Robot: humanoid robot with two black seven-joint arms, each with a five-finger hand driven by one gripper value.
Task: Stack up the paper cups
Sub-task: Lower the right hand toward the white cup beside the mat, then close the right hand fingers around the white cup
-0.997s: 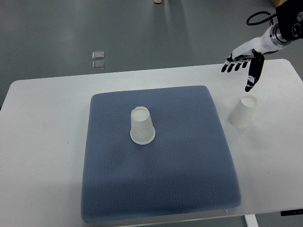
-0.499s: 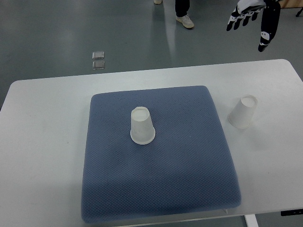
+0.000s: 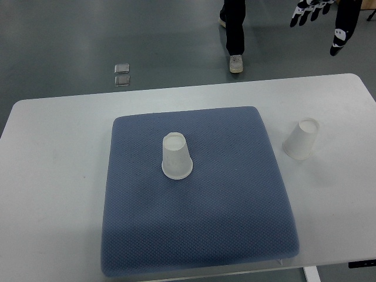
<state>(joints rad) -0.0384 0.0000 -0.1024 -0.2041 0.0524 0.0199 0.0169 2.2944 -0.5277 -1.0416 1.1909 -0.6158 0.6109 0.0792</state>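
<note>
cups were unstacked: one cup [image 3: 177,156] inverted on the blue mat [image 3: 200,235], another cup [image 3: 301,139] at right. right hand [image 3: 322,14], upper right, fingers spread, empty; next move likely needed a reach down.

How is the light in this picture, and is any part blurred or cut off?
Top view: light is soft and even, with faint shadows beside both paper cups; no harsh glare on the table; the right hand is cut off by the top edge.
</note>
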